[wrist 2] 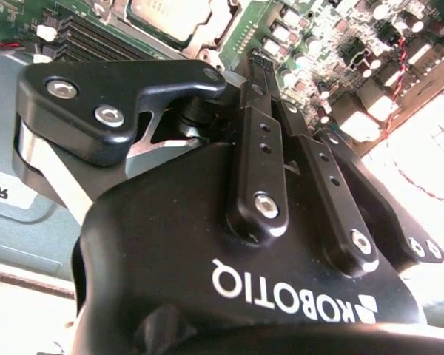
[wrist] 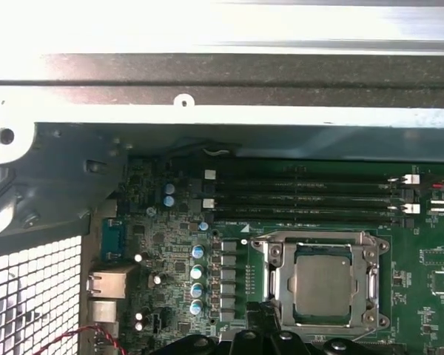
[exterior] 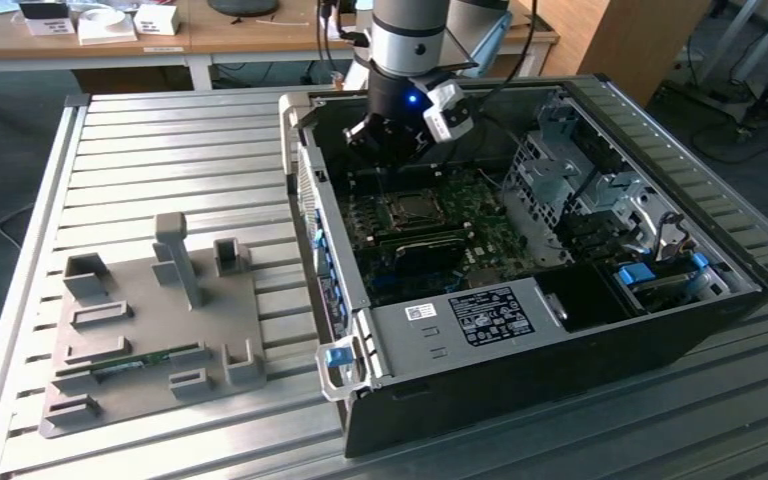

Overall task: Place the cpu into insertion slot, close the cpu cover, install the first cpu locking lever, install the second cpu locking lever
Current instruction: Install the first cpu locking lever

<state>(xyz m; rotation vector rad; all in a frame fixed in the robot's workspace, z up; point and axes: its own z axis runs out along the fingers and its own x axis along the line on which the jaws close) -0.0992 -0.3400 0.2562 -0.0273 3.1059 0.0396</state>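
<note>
The cpu (wrist: pixel 322 285) is a pale silvery square lying flat in the insertion slot (wrist: pixel 275 260) on the green motherboard. The silvery cpu cover (wrist: pixel 371 279) lies down around the chip's edges. In the exterior view the slot (exterior: pixel 411 208) sits mid-board inside the open grey case. My gripper (exterior: pixel 381 140) hangs above the board on the far side of the slot, apart from it. In the second wrist view its black fingers (wrist 2: pixel 257 148) run together to the tips, and the gripper (wrist 2: pixel 260 63) is shut on nothing. The cpu (wrist 2: pixel 170 15) shows beyond the tips.
Long black memory slots (wrist: pixel 303 196) run beside the socket. The case wall (exterior: pixel 307 200) and drive cage (exterior: pixel 584 190) hem the board in. A labelled metal box (exterior: pixel 478 315) sits at the case's near end. A grey fixture plate (exterior: pixel 157 330) lies on the ribbed table at the exterior view's left.
</note>
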